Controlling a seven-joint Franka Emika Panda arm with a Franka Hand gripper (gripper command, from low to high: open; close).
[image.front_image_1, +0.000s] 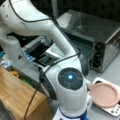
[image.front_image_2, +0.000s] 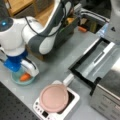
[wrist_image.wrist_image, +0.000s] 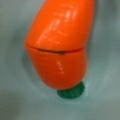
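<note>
Carrot: an orange toy carrot (wrist_image.wrist_image: 58, 47) with a green stub at its blunt end is seen filling the wrist view; a seam across its body suggests two halves meant to come apart. In a front view it (image.front_image_2: 25, 77) is shown lying on its side inside the bowl, probably so that it cannot roll off.

Bowl: a shallow, pale green translucent bowl (image.front_image_2: 17, 81) is set on the desk at a front view's lower left; its inner floor (wrist_image.wrist_image: 15, 100) is seen all around the carrot in the wrist view.

Tool: the tool (image.front_image_2: 26, 72) is lowered straight over the bowl, with a white finger (image.front_image_2: 31, 68) reaching down just beside the carrot. Whether the carrot is clenched or released cannot be told; no fingertips are shown in the wrist view.

Arm: the white arm, with its blue-lit joint (image.front_image_1: 70, 77), is bent over the desk so that the wrist is pointed downward.

Desk: a grey desk (image.front_image_2: 60, 65) is seen carrying everything.

Cooktop: a white cooktop is placed near the bowl, toward a front view's bottom.

Pan: a pink round frying pan is laid flat on top of the cooktop; it is seen in both front views (image.front_image_1: 103, 95).

Oven: a steel toaster oven (image.front_image_1: 105, 37) is stood at the desk's far side, with its door (image.front_image_2: 96, 62) let down flat.
</note>
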